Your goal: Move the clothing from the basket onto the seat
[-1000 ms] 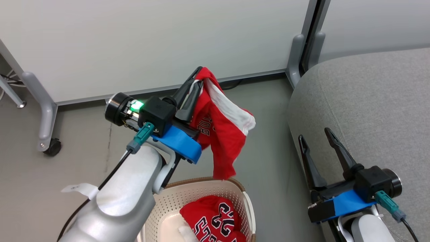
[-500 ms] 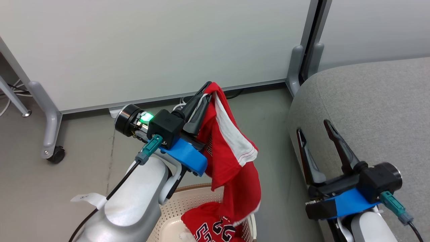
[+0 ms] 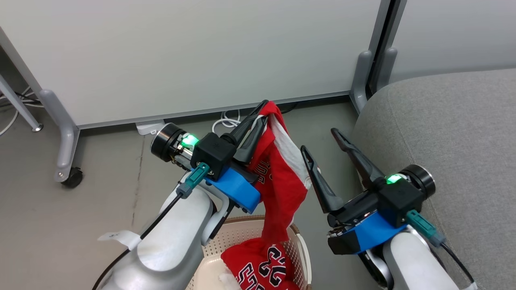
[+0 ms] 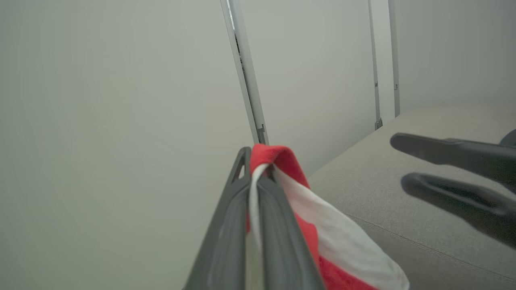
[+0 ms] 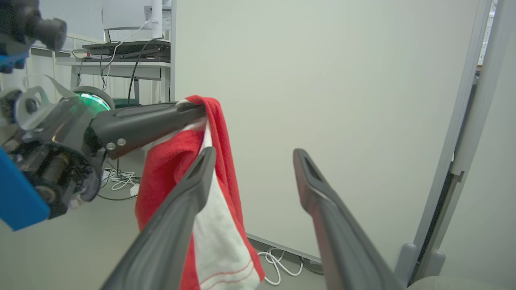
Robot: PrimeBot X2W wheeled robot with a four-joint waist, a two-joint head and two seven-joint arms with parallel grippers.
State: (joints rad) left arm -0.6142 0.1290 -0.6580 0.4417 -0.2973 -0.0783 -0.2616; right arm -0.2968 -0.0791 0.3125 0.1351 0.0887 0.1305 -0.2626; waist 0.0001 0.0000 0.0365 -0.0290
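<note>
My left gripper point(image 3: 261, 112) is shut on the top fold of the red piece with white trim point(image 3: 282, 181), which hangs down to the basket point(image 3: 299, 246). In the left wrist view that gripper point(image 4: 258, 161) pinches the cloth point(image 4: 334, 237). The "23" jersey point(image 3: 262, 268) lies in the cream basket. My right gripper point(image 3: 318, 140) stands open just right of the hanging cloth; in its own view the right gripper point(image 5: 254, 153) has its left finger in front of the cloth point(image 5: 219, 233). The grey seat point(image 3: 451, 129) lies at the right.
A pale partition wall point(image 3: 193, 52) with grey posts point(image 3: 363, 76) stands behind. White cables point(image 3: 226, 120) lie on the floor at its foot. A caster leg point(image 3: 66, 161) stands at the left. The seat's rounded edge point(image 4: 383, 181) sits close to my right arm.
My right gripper has swung left and up from over the seat's edge to beside the hanging cloth. The left gripper still holds the cloth, whose lower end now reaches the basket. The camera shifted slightly.
</note>
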